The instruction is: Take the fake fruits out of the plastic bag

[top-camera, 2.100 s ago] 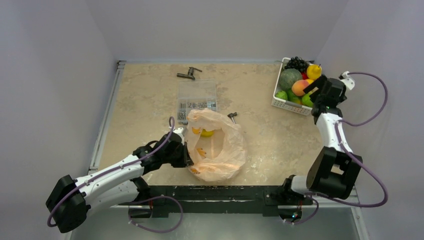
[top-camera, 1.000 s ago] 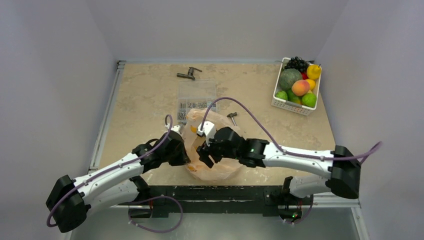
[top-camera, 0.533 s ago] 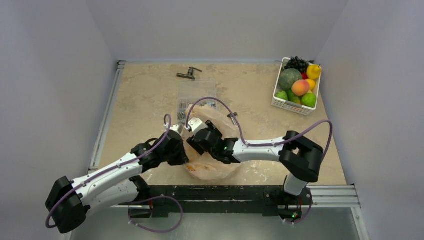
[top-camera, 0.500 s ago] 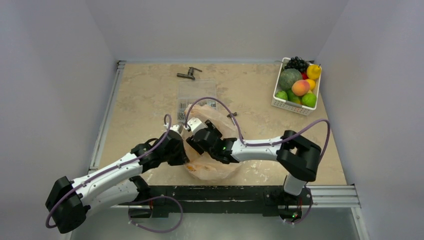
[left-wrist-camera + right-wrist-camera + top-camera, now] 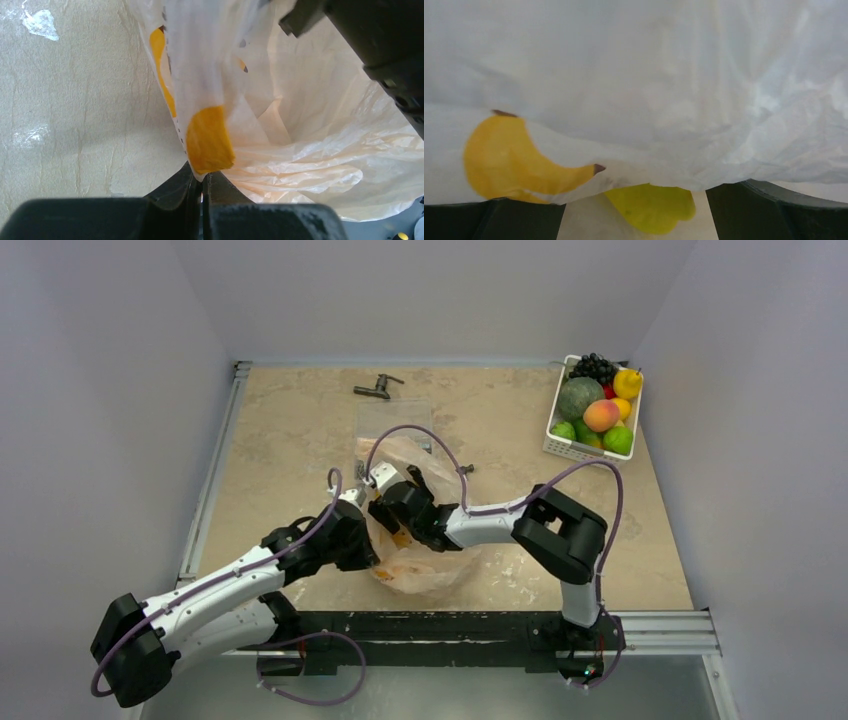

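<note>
The left gripper pinches the thin, crinkly, translucent peach-orange plastic bag; the right gripper is spread wide inside it
The left jaws are pressed together on the bag's near rim, film rising straight up from them. The right jaws stand wide apart just beside the left ones, in the bag's opening; a glossy yellow-green fake fruit shows between them, a little ahead, half under a fold of film bearing a yellow banana-shaped print. Well apart from both, off to the right, a white basket holds more fake fruits
</note>
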You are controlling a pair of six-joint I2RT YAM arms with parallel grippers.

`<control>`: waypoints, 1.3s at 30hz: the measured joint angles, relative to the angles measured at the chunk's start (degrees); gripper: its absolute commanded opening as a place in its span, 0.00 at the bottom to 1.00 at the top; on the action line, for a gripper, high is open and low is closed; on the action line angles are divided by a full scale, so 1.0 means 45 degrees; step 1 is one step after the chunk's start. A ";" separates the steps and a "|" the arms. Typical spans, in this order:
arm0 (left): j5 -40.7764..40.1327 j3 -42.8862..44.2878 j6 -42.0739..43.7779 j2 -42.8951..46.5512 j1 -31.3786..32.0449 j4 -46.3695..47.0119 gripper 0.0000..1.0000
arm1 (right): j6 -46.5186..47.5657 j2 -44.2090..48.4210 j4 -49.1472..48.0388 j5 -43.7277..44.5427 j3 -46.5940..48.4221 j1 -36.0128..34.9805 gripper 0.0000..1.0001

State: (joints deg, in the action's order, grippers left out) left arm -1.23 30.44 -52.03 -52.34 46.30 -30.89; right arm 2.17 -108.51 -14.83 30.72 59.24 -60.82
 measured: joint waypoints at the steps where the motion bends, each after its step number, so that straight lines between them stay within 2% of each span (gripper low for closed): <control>1: 0.0010 -0.0005 0.0000 0.0000 0.0000 0.0000 0.00 | 0.0019 -0.0209 -0.0073 -0.0131 0.0126 0.0117 0.85; 5: 0.0019 -0.0005 0.0010 0.0005 0.0000 0.0029 0.00 | 0.0121 -0.0831 -0.0189 -0.0573 0.0525 0.0374 0.64; 11: 0.0034 -0.0005 0.0010 0.0141 0.0000 -0.0019 0.00 | 0.0063 -0.0559 0.0214 -0.1054 0.0641 0.0447 0.41; 18: -0.0321 0.0000 0.0010 0.0131 0.0005 -0.0136 0.00 | -0.0869 0.1452 0.1715 -0.2992 0.0520 0.0437 0.25; 27: -0.1564 0.0291 -0.0019 -0.0267 0.0005 -0.0724 0.00 | -0.1982 0.3925 0.3939 -0.6062 -0.0180 0.0408 0.19; 30: -0.1875 0.0379 -0.0024 -0.0291 0.0005 -0.0865 0.00 | -0.2118 0.4167 0.4507 -0.5989 -0.0214 0.0369 0.20; 32: -0.1982 0.0423 -0.0029 -0.0296 0.0005 -0.0957 0.00 | -0.2278 0.4211 0.4673 -0.5591 -0.0389 0.0359 0.25; 37: -0.2016 0.0418 -0.0204 -0.0296 0.0005 -0.0971 0.00 | -0.2788 0.4172 0.4313 -0.4945 -0.1064 0.0359 0.30; 39: -0.1846 0.0325 -0.0272 -0.0296 0.0000 -0.0835 0.00 | -0.3118 0.3978 0.3696 -0.4663 -0.1311 0.0359 0.37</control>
State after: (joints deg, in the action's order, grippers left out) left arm -9.54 31.90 -53.25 -53.67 46.30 -34.65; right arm -11.86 -90.61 1.80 9.74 53.34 -59.20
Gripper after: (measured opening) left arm 0.011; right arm 0.469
